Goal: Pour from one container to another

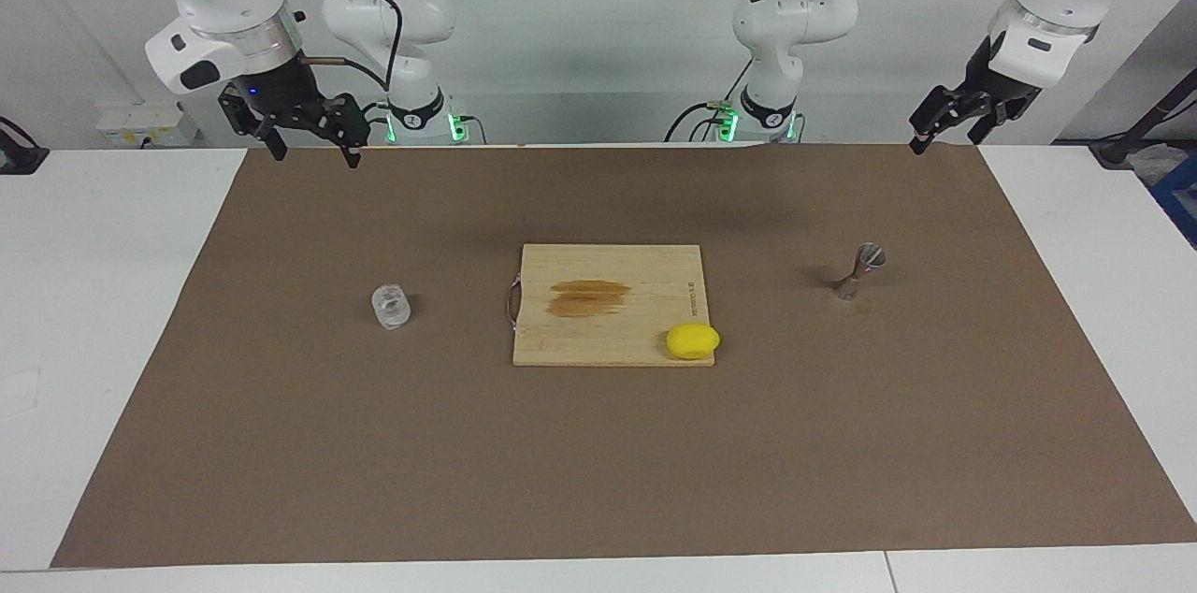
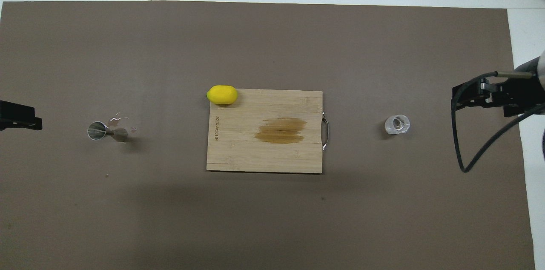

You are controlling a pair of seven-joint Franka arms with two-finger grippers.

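Note:
The clear glass cup (image 1: 391,306) (image 2: 397,124) stands upright on the brown mat toward the right arm's end of the table. The silvery hourglass jigger (image 1: 860,270) (image 2: 106,131) stands upright toward the left arm's end. My right gripper (image 1: 315,153) (image 2: 464,96) hangs open and empty, high over the middle of the mat's right end, well apart from the glass cup. My left gripper (image 1: 946,137) (image 2: 17,117) hangs open and empty over the middle of the mat's short edge at its own end, clear of the jigger.
A wooden cutting board (image 1: 608,336) (image 2: 238,150) with a brown stain lies in the middle of the mat (image 1: 598,462), between the cup and the jigger. A yellow lemon (image 1: 693,340) (image 2: 222,94) rests on the board's corner farthest from the robots, toward the jigger.

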